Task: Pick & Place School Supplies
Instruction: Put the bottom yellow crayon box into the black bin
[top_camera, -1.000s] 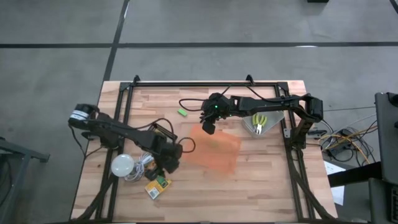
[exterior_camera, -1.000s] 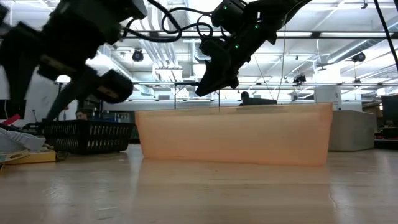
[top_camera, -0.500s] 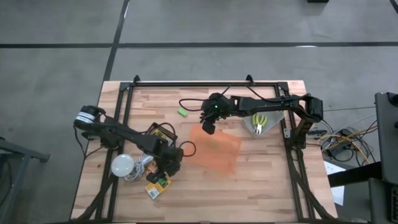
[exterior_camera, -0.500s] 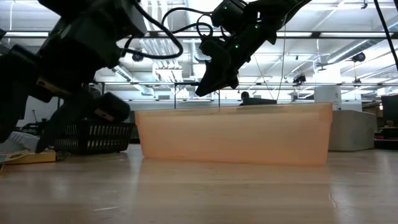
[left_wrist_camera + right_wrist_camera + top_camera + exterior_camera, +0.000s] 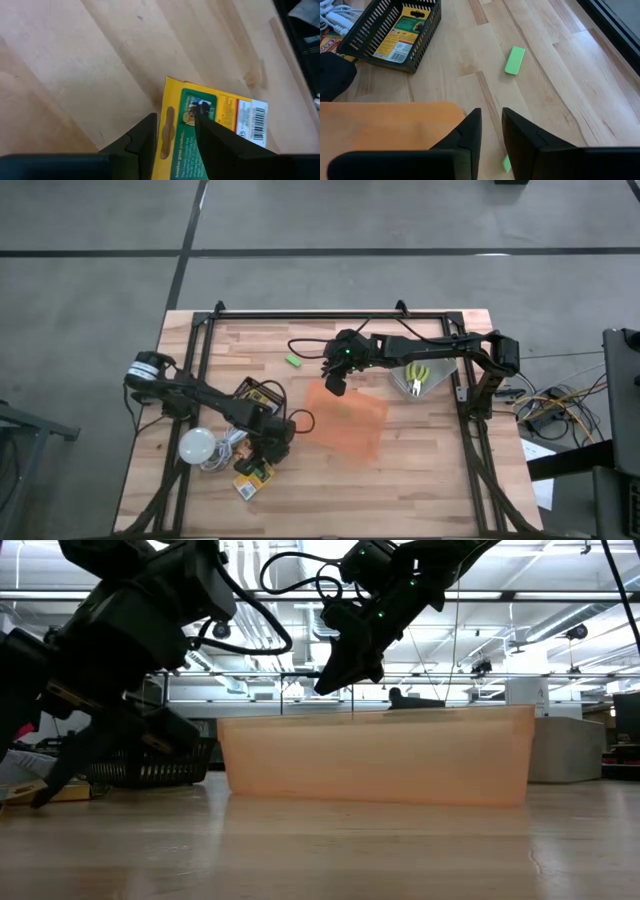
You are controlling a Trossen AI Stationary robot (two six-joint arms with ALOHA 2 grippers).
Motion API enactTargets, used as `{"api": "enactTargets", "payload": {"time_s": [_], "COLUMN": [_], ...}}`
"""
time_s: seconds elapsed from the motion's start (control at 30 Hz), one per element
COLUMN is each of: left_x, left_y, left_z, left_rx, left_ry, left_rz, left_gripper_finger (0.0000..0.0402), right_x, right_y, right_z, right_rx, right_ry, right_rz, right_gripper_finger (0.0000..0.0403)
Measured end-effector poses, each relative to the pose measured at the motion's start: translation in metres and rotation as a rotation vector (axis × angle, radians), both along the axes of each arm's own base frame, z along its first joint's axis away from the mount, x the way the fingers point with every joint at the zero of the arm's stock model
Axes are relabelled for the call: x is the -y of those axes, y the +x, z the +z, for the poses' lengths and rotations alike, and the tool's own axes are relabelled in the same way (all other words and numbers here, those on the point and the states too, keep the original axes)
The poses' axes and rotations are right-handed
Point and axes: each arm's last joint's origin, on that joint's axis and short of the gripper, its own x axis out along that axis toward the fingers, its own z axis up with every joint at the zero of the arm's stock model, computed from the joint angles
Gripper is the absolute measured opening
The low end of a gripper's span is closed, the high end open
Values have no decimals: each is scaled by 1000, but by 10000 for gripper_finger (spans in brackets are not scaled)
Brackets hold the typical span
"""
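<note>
A yellow-and-green crayon box lies flat on the table near the front left. My left gripper is open low over the box's yellow tab end; one finger stands over the bare wood beside it and the other over the box. My right gripper hangs slightly open above the far left corner of the orange tray, with nothing between its tips. A green block lies on the wood beyond it. A speck of green shows beneath the right fingers. My left gripper comes slanting down over the crayon box's tab end, its fingers on either side of the box's edge. Whether a finger touches the box, I cannot tell.
A black basket holding another crayon box stands left of the tray. A white bulb with its cord lies at the front left. Yellow-handled pliers lie at the right. A black frame rims the table.
My left gripper has come down and toward the table's near edge, over the crayon box, rolling a little, with its fingers the same distance apart. The box has stayed where it was.
</note>
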Motion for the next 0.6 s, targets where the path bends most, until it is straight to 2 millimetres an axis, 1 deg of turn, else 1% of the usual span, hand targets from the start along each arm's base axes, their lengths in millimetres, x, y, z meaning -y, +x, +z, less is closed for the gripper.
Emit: {"api": "enactTargets", "payload": {"time_s": [0.1,0.17,0.5,0.6], "left_x": [0,0,0,0], "left_y": [0,0,0,0], "left_z": [0,0,0,0], "left_rx": [-1,-2,-6,-4], "left_ry": [-11,-12,-12,-9], "left_rz": [-6,-8,-1,0], "left_gripper_finger": [130,116,11,7], "right_x": [0,0,0,0], "right_y": [0,0,0,0], "right_z": [0,0,0,0], "right_rx": [0,-1,0,0], "right_ry": [0,0,0,0], "right_rz": [0,0,0,0], "right_gripper_finger": [68,70,84,84]}}
